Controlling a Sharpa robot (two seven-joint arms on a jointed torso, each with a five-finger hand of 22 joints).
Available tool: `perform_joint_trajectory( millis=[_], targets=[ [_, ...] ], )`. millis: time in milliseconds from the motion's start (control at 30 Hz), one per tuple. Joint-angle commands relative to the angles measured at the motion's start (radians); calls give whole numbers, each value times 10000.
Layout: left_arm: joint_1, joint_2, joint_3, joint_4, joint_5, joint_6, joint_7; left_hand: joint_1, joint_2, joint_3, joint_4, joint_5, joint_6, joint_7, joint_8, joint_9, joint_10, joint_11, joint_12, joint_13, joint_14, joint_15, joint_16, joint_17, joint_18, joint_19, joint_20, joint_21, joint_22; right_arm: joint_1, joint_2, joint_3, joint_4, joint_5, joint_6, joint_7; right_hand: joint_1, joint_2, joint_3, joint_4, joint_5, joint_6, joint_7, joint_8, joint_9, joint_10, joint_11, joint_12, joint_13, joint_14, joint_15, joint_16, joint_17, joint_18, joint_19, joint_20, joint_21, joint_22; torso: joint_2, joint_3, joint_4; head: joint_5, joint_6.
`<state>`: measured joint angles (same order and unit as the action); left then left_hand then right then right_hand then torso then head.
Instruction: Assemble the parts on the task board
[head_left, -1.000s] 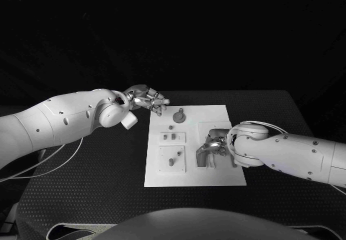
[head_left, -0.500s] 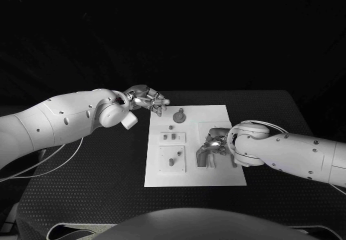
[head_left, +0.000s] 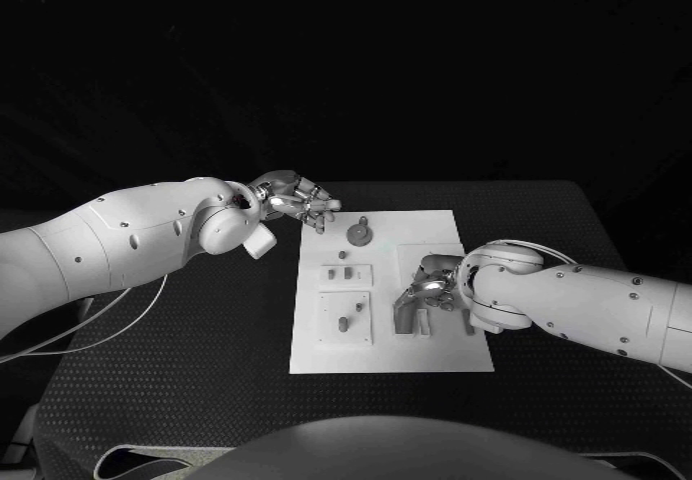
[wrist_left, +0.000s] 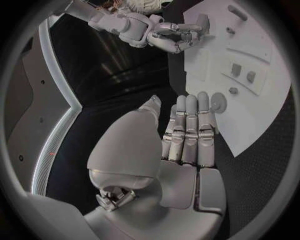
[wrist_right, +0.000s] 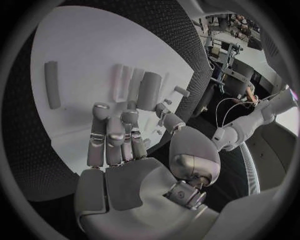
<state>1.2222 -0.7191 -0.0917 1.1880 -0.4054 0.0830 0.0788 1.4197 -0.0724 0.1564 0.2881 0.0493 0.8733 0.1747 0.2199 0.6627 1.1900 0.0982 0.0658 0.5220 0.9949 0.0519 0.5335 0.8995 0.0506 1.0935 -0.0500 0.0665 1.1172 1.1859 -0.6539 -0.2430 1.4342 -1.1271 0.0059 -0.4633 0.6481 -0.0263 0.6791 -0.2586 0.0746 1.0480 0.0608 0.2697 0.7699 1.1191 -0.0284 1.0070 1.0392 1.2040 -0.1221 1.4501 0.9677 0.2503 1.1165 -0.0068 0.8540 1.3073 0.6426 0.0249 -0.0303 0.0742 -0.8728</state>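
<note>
- The task board (head_left: 389, 290) lies in the middle of the black table (head_left: 173, 350), with broad bare table to its left, right and near side; its far edge sits closer to the table's far edge.
- The left hand (head_left: 293, 203) hovers just off the board's far-left corner, over bare table. In the left wrist view its fingers (wrist_left: 190, 130) lie straight and pressed side by side, tips just short of the board's edge, holding nothing.
- A round grey part (head_left: 358, 235) with a short stem rests on the board's far end, near the left hand but apart from it.
- Two raised plates occupy the board's left half: the farther plate (head_left: 345, 274) carries small pegs, the nearer plate (head_left: 343, 318) a small upright part.
- The right hand (head_left: 423, 296) sits over the board's right half, fingers curled down around a grey part (head_left: 410, 318); whether they actually grip it cannot be told. In the right wrist view the fingers (wrist_right: 112, 135) reach toward a grey cylinder (wrist_right: 149, 91) and a grey bar (wrist_right: 52, 85) lies apart.
- Since a second ago the right forearm has shifted very slightly to the right; the left hand and the parts have stayed put.
</note>
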Motion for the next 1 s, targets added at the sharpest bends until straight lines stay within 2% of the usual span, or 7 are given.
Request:
perform_joint_trajectory(
  millis=[33, 533, 767, 1000],
  targets=[
    [9, 19, 8, 14, 37, 217, 4, -82, 3, 69, 14, -4, -72, -7, 66, 10, -93, -9, 30, -10, -70, 6, -15, -13, 136, -34, 33, 24, -8, 47, -7, 13, -26, 616, 416, 146, 282, 307, -41, 4, 40, 196, 144, 24, 14, 36, -46, 58, -9, 109, -91, 48, 18, 115, 64, -12, 66, 204, 2, -3, -7, 2, 2],
    [9, 24, 7, 11, 12, 278, -23, -84, 0, 75, 10, -4, -79, -5, 65, 9, -99, -7, 29, -12, -80, 10, -18, -14, 136, -44, 35, 22, -7, 108, 2, 63, -101, 730, 485, 160, 313, 304, -27, -17, 46, 210, 138, 21, 11, 45, -52, 51, -18, 113, -96, 49, 27, 115, 60, -17, 64, 204, 0, 7, -14, 20, 2],
    [9, 27, 7, 2, 8, 297, -34, -84, -3, 77, 9, -4, -81, -4, 65, 9, -102, -6, 28, -12, -83, 11, -19, -15, 136, -47, 36, 22, -7, 188, 33, 79, -188, 902, 1222, 53, 302, 264, -39, -17, 43, 202, 141, 7, 3, 42, -50, 39, -26, 76, -97, 33, -24, 114, 50, -15, 59, 203, -2, 8, -18, 24, 2],
    [9, 36, 7, -2, 0, 332, -45, -85, -4, 79, 9, -4, -83, -3, 65, 10, -104, -5, 28, -13, -86, 13, -19, -15, 136, -50, 37, 22, -7, 275, 140, 92, -541, 928, 1461, 45, 310, 271, -31, -16, 47, 192, 145, -5, -3, 32, -46, 27, -32, 79, -97, 32, 1, 115, 38, -14, 52, 202, -1, 7, -10, 18, 2]
  ],
)
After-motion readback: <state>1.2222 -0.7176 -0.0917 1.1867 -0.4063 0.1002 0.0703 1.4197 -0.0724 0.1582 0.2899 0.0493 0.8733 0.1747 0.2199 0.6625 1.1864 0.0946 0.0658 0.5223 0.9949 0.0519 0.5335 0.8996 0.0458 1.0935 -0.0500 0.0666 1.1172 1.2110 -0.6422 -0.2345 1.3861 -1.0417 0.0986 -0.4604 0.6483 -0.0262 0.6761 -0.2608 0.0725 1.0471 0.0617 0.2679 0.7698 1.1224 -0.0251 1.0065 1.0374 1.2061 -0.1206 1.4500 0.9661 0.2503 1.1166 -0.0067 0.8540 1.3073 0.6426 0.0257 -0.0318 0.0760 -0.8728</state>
